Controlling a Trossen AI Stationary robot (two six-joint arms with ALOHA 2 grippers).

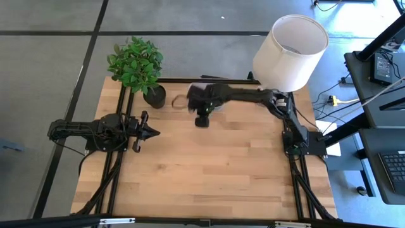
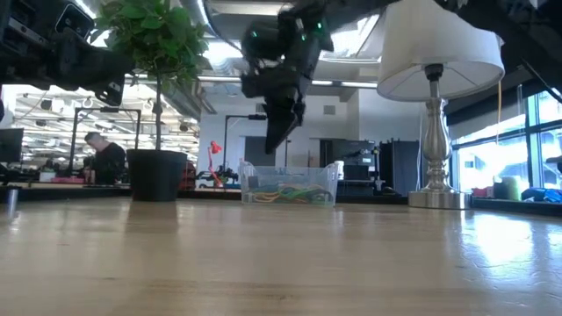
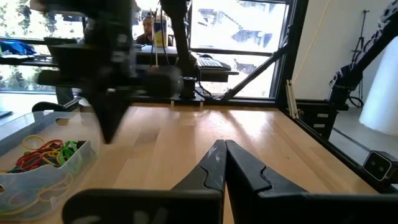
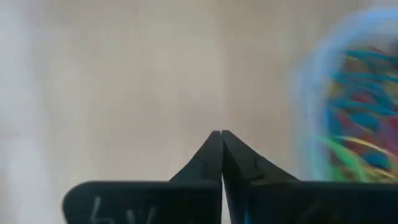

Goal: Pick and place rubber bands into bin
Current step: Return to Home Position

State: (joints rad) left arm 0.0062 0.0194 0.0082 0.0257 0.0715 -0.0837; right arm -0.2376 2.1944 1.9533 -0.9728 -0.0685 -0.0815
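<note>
**DESK:** Where is the right tool (image 4: 221, 133) in this one?

**PHOTOGRAPHER:** Hanging above the far edge of the bench (image 1: 209, 171), clenched tip to tip with nothing between. The bin (image 2: 290, 184) sits right below it, a little off to one side of the tip. The rubber bands (image 2: 285, 194) are heaped inside, red, green and yellow.

**DESK:** Any left to collect?

**PHOTOGRAPHER:** None that I can see loose on the wood. By my reading the sorting is done, and the step in hand is the trip home.

**DESK:** What does that take?

**PHOTOGRAPHER:** Lift clear of the bin's wall, then fold the arm back toward its own side, minding the lamp (image 1: 291, 47) that stands beside its base. The left tool (image 3: 224, 144) waits well away from the bin at its own side of the bench, also clenched and empty.
</note>
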